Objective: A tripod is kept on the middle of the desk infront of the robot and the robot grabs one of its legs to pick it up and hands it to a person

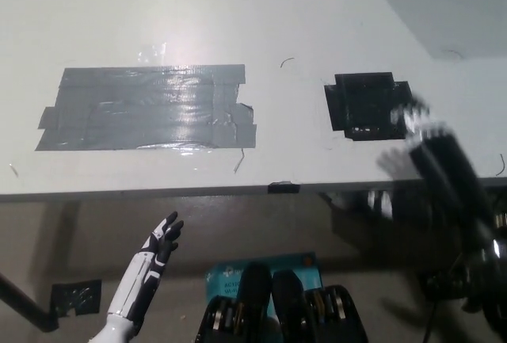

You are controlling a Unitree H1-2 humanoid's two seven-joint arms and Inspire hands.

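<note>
No tripod shows anywhere in the head view. My black right hand [432, 149] is motion-blurred over the desk's front right edge, just right of a black tape square [363, 104]. Its fingers are stretched out and apart, with nothing in them. My white left hand [161, 240] rests below the desk's front edge at the lower left, fingers spread and empty.
The white desk [277, 18] carries a wide patch of grey tape [142, 107] at its left middle. A lighter grey shadow [444, 2] lies at the far right corner. Below the desk edge are a teal box [226, 276] and a dark floor.
</note>
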